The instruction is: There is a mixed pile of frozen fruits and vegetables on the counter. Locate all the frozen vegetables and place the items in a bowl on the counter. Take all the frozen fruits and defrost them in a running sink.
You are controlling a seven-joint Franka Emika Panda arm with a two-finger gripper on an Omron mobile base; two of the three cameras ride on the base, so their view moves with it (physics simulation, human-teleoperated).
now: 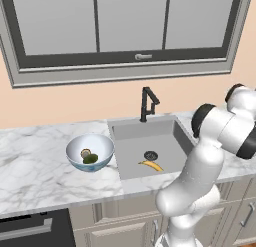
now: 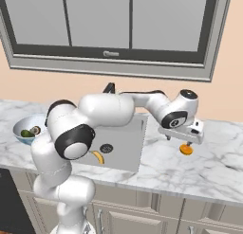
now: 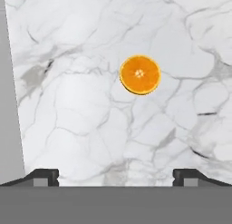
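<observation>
Orange fruit (image 3: 140,74) is seen lying flat on the white marble counter (image 3: 81,119), to the right of the sink (image 1: 150,141); it is round, flattish, bright orange, with a pale centre and a thin darker rim. The gripper (image 2: 186,139) is held directly above it, apart from it, with its jaws spread to their full width and nothing held between them. A curved yellow banana (image 1: 151,165) is noted on the grey sink floor, just beside the round dark drain (image 1: 150,155). A dark green vegetable (image 1: 90,159) and a brown-capped mushroom (image 1: 85,153) are found inside the pale glassy bowl (image 1: 75,148), which stands on the counter left of the sink.
</observation>
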